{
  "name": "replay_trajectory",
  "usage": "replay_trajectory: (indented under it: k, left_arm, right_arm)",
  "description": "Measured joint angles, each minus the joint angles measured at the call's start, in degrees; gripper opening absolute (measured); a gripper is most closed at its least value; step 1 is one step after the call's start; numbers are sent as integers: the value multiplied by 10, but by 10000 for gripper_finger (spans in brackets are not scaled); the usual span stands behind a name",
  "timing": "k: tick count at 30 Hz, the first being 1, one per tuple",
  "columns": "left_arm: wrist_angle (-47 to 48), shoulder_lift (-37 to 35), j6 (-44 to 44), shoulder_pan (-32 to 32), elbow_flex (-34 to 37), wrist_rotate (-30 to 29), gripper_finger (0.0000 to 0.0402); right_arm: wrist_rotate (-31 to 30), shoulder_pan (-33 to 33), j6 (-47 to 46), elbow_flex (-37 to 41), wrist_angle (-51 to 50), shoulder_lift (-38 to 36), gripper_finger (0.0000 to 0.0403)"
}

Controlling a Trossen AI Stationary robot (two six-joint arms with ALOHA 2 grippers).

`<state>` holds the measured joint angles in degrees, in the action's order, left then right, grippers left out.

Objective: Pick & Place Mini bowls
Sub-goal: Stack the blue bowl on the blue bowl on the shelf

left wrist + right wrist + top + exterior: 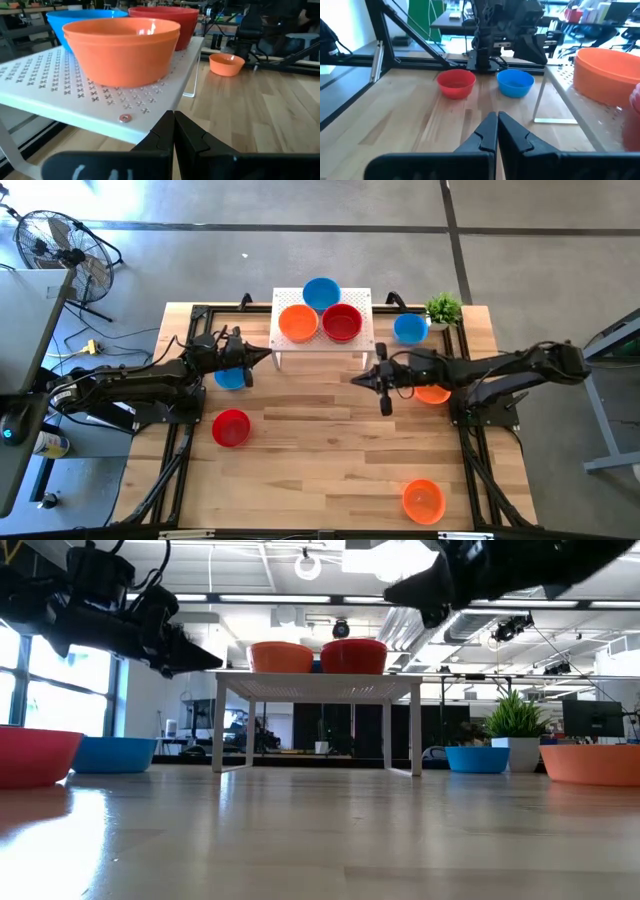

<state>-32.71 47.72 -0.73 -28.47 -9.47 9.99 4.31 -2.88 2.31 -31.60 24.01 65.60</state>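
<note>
An orange mini bowl (423, 500) sits nearest on the wooden surface (330, 450); farther back, the left gripper (262, 356) and right gripper (358, 377), jaws clenched on nothing, flank the white perforated stand (288, 345) carrying orange (298, 324), red (342, 322) and blue (321, 293) bowls.

Bright, even light is coming from ceiling strip lamps (300, 598) and tall windows (30, 690), glaring off the pale wooden surface (90, 810). The near planks are blurring in the low view, and highlights are glinting on the glossy orange plastic bowl (122, 50).
</note>
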Motion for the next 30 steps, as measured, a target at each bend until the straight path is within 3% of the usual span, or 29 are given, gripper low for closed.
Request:
replay_trajectory:
  k: [9,23,27,30]
  left_arm:
    - [40,-21,25,0,-9,-1,0]
    - [540,-107,36,0,-189,-29,2]
    - [687,-100,76,0,-231,-65,24]
    - [708,-89,112,6,-238,-73,58]
  right_arm:
    - [-1,-1,26,61,88,-6,1]
    - [3,-1,70,63,84,-6,1]
    - [3,-1,76,63,84,-6,1]
    - [4,-1,84,63,82,-5,2]
